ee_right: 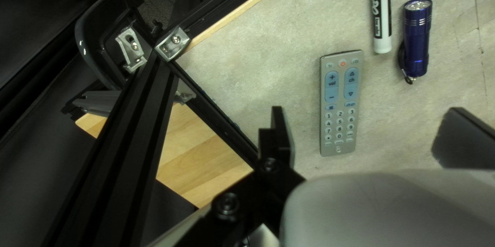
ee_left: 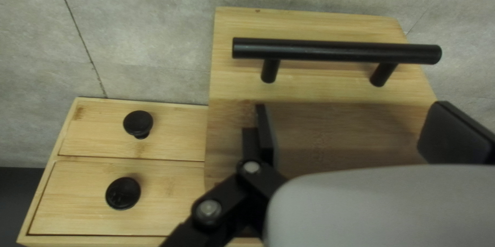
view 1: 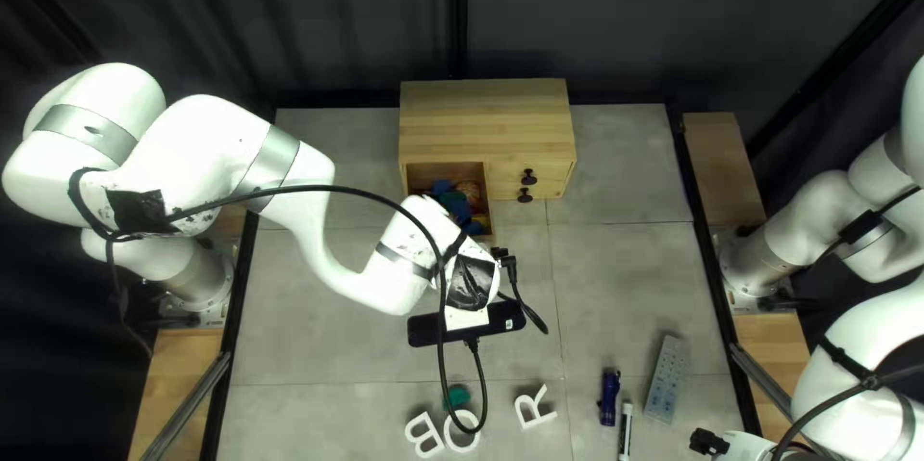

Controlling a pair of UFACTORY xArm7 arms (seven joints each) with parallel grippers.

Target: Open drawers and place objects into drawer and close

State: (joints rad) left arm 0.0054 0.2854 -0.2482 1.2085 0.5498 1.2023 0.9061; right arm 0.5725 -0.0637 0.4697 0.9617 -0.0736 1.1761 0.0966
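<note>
Left arm [view 1: 221, 158] is stretching over the seamed grey bench [view 1: 327, 345], dark curtain [view 1: 337, 23] hanging behind. At the far edge, a wooden cabinet [view 1: 486, 115] is standing, its drawer [ee_left: 309, 89] open, holding coloured things [view 1: 470, 193]. Left pincer [view 1: 469, 290] and right pincer [view 1: 746, 447] are gaping, released. Toward the near right corner, a printed remote [ee_right: 340, 101], flashlight [ee_right: 416, 40] and labelled marker [ee_right: 382, 15] are lying; white letters [view 1: 523, 411] are lying leftward.
</note>
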